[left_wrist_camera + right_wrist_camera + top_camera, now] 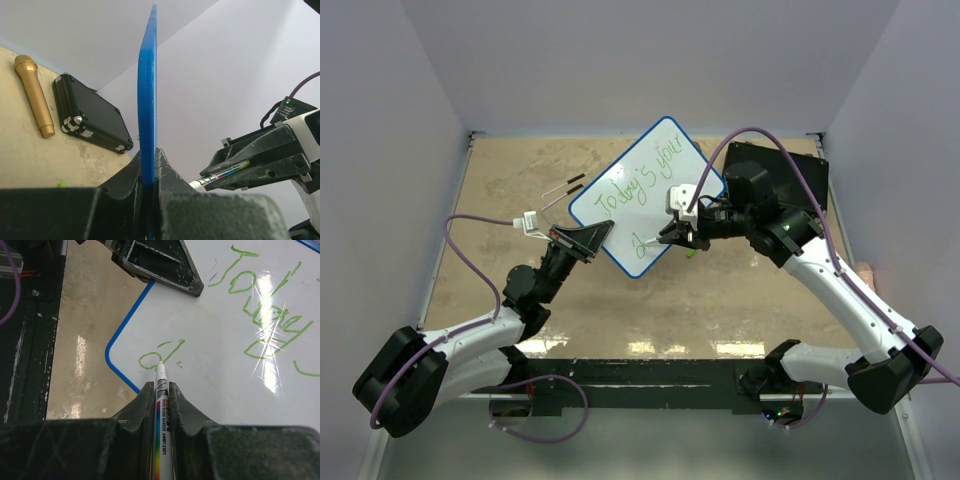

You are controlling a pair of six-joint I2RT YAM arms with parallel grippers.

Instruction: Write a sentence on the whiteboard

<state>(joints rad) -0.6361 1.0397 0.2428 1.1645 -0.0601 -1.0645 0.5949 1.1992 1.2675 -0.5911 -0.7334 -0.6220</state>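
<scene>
The whiteboard [620, 232], white with a blue rim, is held tilted above the table, with "Today's your" written on it in green. My left gripper [588, 240] is shut on its lower left edge; in the left wrist view the blue rim [147, 100] stands edge-on between the fingers of that gripper [148, 155]. My right gripper [675, 235] is shut on a white marker [162, 415]. The marker tip touches the whiteboard [225, 390] at a green "d" that starts a second line. The marker [220, 175] also shows in the left wrist view.
A black rectangular case [790, 170] lies at the back right, under the right arm. A gold microphone [34, 95] lies beside the case [92, 120]. Two thin rods with black ends [565, 188] lie left of the board. White walls enclose the table.
</scene>
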